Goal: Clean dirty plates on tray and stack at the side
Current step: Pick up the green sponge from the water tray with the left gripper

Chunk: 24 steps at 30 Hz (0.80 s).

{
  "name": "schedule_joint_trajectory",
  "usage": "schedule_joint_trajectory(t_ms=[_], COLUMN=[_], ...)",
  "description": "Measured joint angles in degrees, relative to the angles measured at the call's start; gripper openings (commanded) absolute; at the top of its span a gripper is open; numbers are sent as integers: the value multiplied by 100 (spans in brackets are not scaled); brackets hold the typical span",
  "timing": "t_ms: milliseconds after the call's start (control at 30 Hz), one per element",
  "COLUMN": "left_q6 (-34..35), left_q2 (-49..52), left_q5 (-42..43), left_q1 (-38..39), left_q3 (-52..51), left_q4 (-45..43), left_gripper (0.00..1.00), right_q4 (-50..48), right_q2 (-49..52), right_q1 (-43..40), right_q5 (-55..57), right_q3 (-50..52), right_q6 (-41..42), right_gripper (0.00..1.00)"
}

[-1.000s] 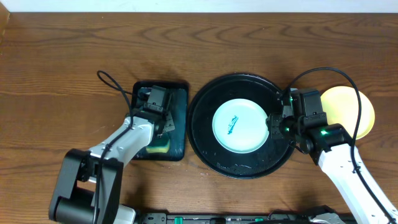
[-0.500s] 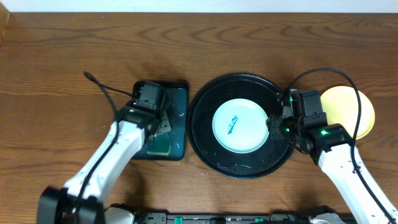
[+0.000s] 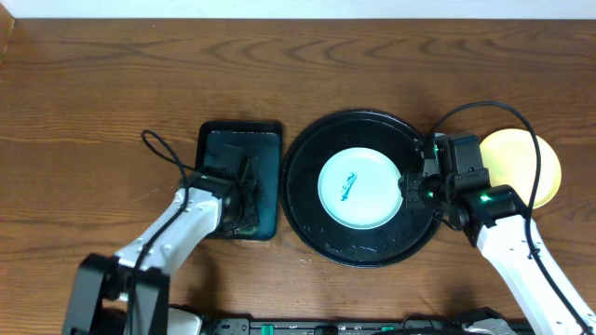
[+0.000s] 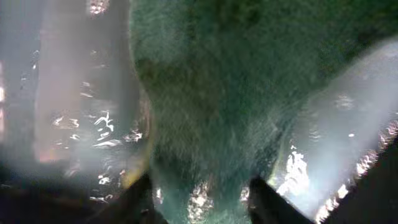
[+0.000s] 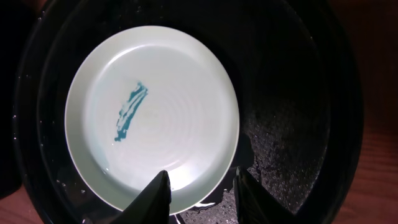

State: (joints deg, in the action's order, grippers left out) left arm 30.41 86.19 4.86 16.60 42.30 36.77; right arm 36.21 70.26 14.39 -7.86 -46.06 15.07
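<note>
L gripper [image 3: 243, 194] down in teal tray [image 3: 228, 144], grip unclear; R gripper [image 5: 201, 175] fingers apart at plate [image 5: 180, 102] rim.

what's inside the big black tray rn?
One mint-white plate with a blue scribble, lying in the black tray, plus water droplets. The right gripper hovers above the plate's rim. Anything beneath the plate is hidden.

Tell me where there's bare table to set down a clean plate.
The widest bare wood is the strip along the far edge, beyond the teal tray and black tray. The far-left tabletop beside the teal tray is free too. Crowded: the right arm fills the gap between black tray and yellow plate, and the trays nearly touch.
</note>
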Motion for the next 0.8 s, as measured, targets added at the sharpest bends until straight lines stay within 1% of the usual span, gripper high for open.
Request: schedule_joint_trajectory(t_ms=[33, 133, 300, 333, 367, 400, 467, 500, 533, 700, 733, 800], left_q6=[66, 155, 192, 192, 181, 144, 79, 48, 2, -125, -138, -175], left_q2=[81, 173, 256, 291, 323, 345, 354, 354, 354, 350, 350, 350], left_q5=[24, 120, 146, 149, 146, 149, 120, 120, 109, 101, 101, 98], left_q1=[0, 2, 0, 0, 0, 0, 0, 0, 0, 0, 0, 0], left_q3=[0, 13, 157, 234, 315, 404, 601, 715, 815, 970, 970, 970], left_q4=[-68, -229, -120, -61, -4, 68, 205, 254, 286, 514, 522, 417], left_gripper=[8, 8, 8, 17, 30, 36, 56, 62, 65, 65, 64, 60], right_q4=[0, -2, 0, 0, -2, 0, 0, 0, 0, 0, 0, 0], right_q2=[0, 0, 0, 0, 0, 0, 0, 0, 0, 0, 0, 0], right_q1=[0, 0, 0, 0, 0, 0, 0, 0, 0, 0, 0, 0], right_q5=[-4, -4, -4, -7, -4, -7, -4, -4, -7, -4, -7, -4], right_q3=[-2, 0, 0, -2, 0, -2, -2, 0, 0, -2, -2, -2], right_q6=[0, 0, 0, 0, 0, 0, 0, 0, 0, 0, 0, 0], right_gripper=[33, 32, 33, 33, 33, 32, 33, 33, 33, 33, 33, 33])
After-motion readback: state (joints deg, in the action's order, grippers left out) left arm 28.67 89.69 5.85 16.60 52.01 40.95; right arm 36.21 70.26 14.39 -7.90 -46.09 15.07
